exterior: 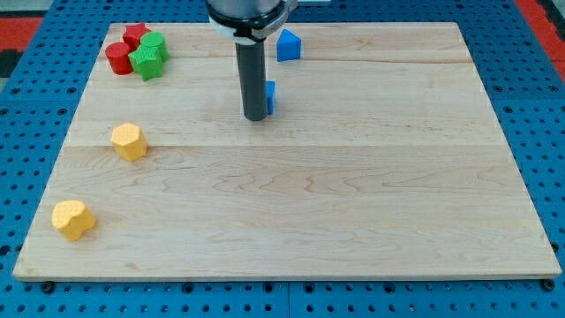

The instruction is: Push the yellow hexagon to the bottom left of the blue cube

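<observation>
The yellow hexagon lies at the view's left, midway up the wooden board. The blue cube sits in the upper middle, mostly hidden behind my dark rod; only its right side shows. My tip rests on the board right next to the cube's left side, far to the right of the hexagon. I cannot tell if the tip touches the cube.
A second yellow block lies at the lower left. A second blue block sits near the top edge. Red blocks and green blocks cluster at the top left corner.
</observation>
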You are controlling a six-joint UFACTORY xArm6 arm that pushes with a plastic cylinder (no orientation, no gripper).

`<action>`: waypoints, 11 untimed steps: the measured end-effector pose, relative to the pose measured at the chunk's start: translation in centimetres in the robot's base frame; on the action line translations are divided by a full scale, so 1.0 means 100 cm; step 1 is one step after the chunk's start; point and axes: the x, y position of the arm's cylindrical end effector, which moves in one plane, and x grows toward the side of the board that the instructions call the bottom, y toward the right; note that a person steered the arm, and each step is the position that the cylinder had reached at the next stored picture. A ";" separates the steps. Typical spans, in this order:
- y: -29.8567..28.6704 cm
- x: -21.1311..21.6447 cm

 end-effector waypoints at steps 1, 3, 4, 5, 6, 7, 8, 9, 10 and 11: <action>0.000 -0.009; 0.000 -0.024; 0.015 -0.034; -0.046 0.017; -0.053 0.103; -0.156 0.119; -0.215 0.099; -0.207 0.064; -0.127 0.060; -0.070 0.054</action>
